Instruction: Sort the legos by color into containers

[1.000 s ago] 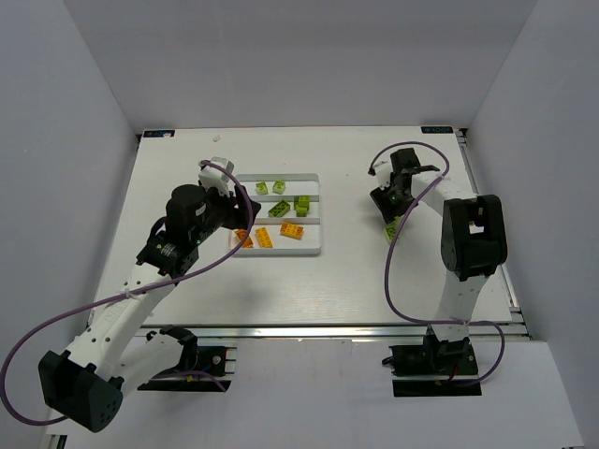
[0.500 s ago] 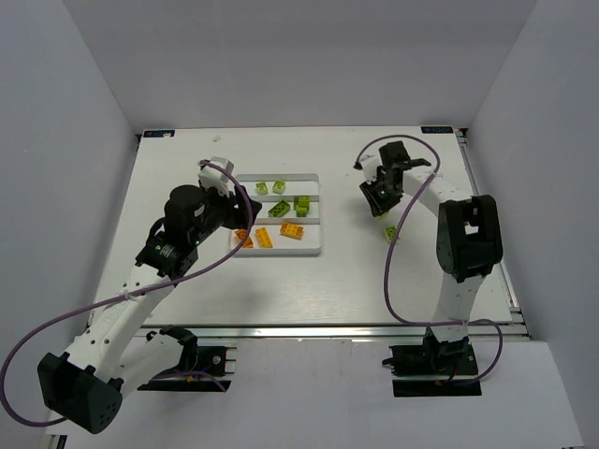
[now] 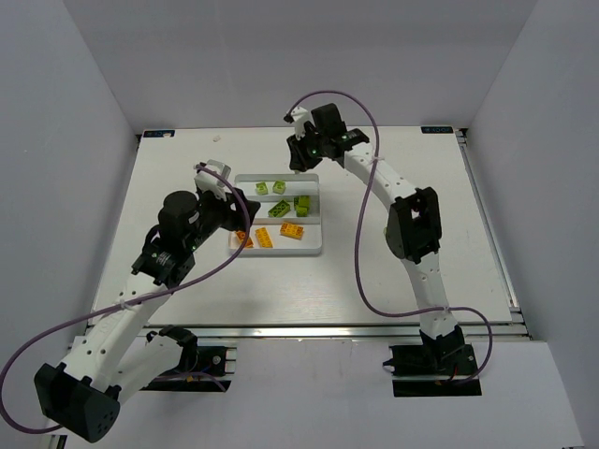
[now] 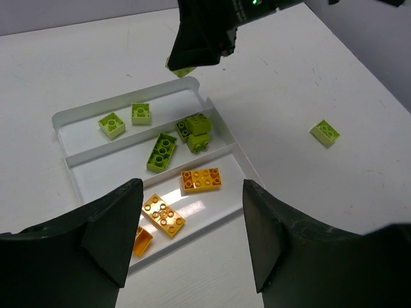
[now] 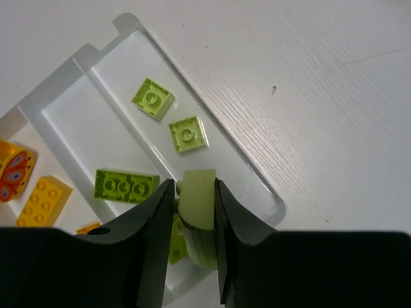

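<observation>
While you worked on this step, your left gripper (image 4: 189,186) sat just left of the tray (image 3: 313,241). Its fingers were spread wide, with nothing between them. That looked like a fine spot for it, out of the way.

Your right gripper (image 5: 191,186) hung over the tray's far right corner. It was pinched tight on one held lime green brick (image 5: 198,212). I think the job at that point was to put this brick down with the other green ones. The brick looked close to the tray's far rim. So it seemed best to bring it a little toward the middle of the tray, over flat floor and not over a ridge. Going low before letting go would help too, so the brick could not bounce out or hop in with the orange ones. Slow fingers would be safest.

The tray had three long rows:

- **The far row (image 4: 173,106):** it held two small lime green bricks (image 4: 112,124) (image 4: 140,113) near its left end.
- **The middle row (image 4: 103,163):** it held a long lime green brick (image 4: 162,152). Just right of that was a clump of lime green bricks (image 4: 196,131). I could not tell how many were in the clump.
- **The near row (image 4: 192,205):** it held three orange bricks (image 4: 163,215). The left gripper partly hid the leftmost one.

No row mixed colours. A loose lime green brick (image 4: 325,131) lay on the table (image 4: 321,64), well to the right of the tray, not yet sorted.
</observation>
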`<state>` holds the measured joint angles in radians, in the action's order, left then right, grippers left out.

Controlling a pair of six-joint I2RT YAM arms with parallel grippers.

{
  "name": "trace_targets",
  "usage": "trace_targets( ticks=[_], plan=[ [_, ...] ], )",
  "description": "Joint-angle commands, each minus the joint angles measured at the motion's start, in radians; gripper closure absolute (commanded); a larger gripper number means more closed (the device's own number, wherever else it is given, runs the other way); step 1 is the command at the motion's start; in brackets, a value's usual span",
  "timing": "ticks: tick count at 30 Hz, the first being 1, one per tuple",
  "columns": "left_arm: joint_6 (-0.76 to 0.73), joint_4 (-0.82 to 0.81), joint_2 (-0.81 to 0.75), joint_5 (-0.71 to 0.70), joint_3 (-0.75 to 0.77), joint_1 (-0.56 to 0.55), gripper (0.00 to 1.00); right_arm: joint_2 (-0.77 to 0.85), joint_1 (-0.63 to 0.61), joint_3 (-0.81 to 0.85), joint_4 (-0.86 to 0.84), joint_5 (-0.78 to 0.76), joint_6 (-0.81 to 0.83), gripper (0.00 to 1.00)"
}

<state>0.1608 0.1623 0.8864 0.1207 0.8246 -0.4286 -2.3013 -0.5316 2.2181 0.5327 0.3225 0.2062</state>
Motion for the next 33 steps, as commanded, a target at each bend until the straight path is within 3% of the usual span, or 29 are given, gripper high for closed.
trace_targets(
  ticks=[1, 6, 9, 10, 13, 16, 20, 21, 24, 25, 27, 28, 29, 30, 31, 32, 33],
  plan=[
    [-0.017, -0.023, -0.003, 0.028, -0.008, -0.007, 0.27, -0.050, -0.011, -0.001, -0.074, -0.006, -0.074, 0.91],
    [-0.023, -0.024, 0.022, 0.068, -0.007, -0.007, 0.24, -0.073, -0.018, -0.046, -0.148, -0.022, -0.088, 0.73],
    [-0.026, -0.023, 0.032, 0.085, -0.004, -0.007, 0.24, -0.095, -0.015, -0.034, -0.135, -0.016, -0.090, 0.57],
    [-0.026, -0.026, 0.039, 0.092, -0.004, -0.007, 0.23, -0.099, -0.016, -0.034, -0.129, -0.014, -0.090, 0.46],
    [-0.026, -0.027, 0.043, 0.108, -0.001, -0.007, 0.23, -0.090, -0.013, -0.041, -0.120, -0.010, -0.090, 0.31],
    [-0.026, -0.023, 0.055, 0.129, 0.002, -0.007, 0.22, -0.035, -0.005, -0.060, -0.115, -0.011, -0.093, 0.26],
    [-0.024, -0.020, 0.059, 0.135, 0.005, -0.007, 0.23, 0.142, 0.024, -0.181, -0.111, -0.013, -0.087, 0.33],
    [-0.024, -0.023, 0.056, 0.142, 0.005, -0.007, 0.24, 0.201, 0.031, -0.299, -0.131, -0.013, -0.067, 0.36],
    [-0.018, -0.024, 0.045, 0.152, 0.007, -0.007, 0.31, 0.434, 0.073, -0.575, -0.165, -0.039, -0.022, 0.67],
    [-0.018, -0.029, 0.042, 0.154, 0.004, -0.007, 0.38, 0.533, 0.093, -0.636, -0.159, -0.062, 0.023, 0.83],
    [-0.014, -0.032, 0.039, 0.161, 0.004, -0.007, 0.50, 0.624, 0.125, -0.753, -0.123, -0.095, 0.073, 0.91],
    [-0.014, -0.032, 0.037, 0.168, 0.005, -0.007, 0.63, 0.698, 0.146, -0.859, -0.108, -0.129, 0.120, 0.90],
    [-0.010, -0.032, 0.039, 0.172, 0.007, -0.007, 0.63, 0.724, 0.171, -0.905, -0.087, -0.144, 0.146, 0.83],
    [-0.010, -0.032, 0.039, 0.174, 0.008, -0.007, 0.71, 0.747, 0.180, -0.940, -0.059, -0.184, 0.160, 0.73],
    [-0.009, -0.032, 0.039, 0.181, 0.008, -0.007, 0.71, 0.781, 0.208, -1.001, -0.018, -0.198, 0.163, 0.48],
    [-0.007, -0.030, 0.039, 0.183, 0.010, -0.007, 0.71, 0.793, 0.217, -1.030, -0.002, -0.209, 0.165, 0.36],
    [-0.006, -0.032, 0.037, 0.185, 0.010, -0.007, 0.62, 0.805, 0.238, -1.055, 0.007, -0.244, 0.162, 0.27]
  ],
)
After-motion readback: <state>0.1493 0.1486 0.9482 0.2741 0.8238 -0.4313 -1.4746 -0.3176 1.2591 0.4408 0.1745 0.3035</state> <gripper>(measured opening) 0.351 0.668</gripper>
